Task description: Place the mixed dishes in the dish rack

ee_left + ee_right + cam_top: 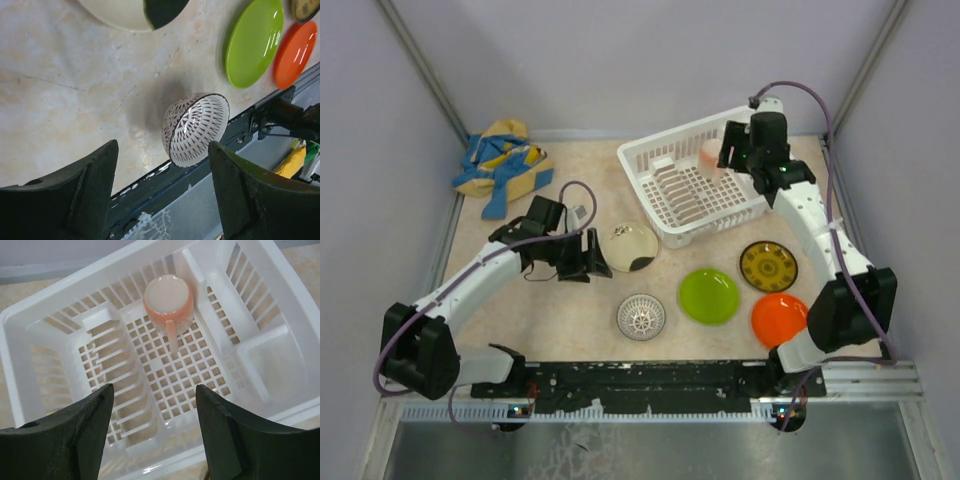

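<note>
The white dish rack [651,152] stands at the back right, with the pink cup [710,156] upside down inside it. My right gripper [735,156] hovers over the rack, open and empty; in the right wrist view the cup [168,300] sits on the rack's lattice floor [200,375] beyond my open right gripper [154,389]. My left gripper [591,256] is open and empty, just left of the cream plate [630,245]. The white patterned bowl [641,316], lime-green plate [709,296], orange plate [780,318] and brown-yellow plate [768,266] lie on the table. The left gripper [163,147] frames the bowl [196,129].
A blue and yellow cloth [500,156] lies bunched at the back left. Grey walls close in the table on three sides. The black mounting rail [650,378] runs along the near edge, close to the bowl.
</note>
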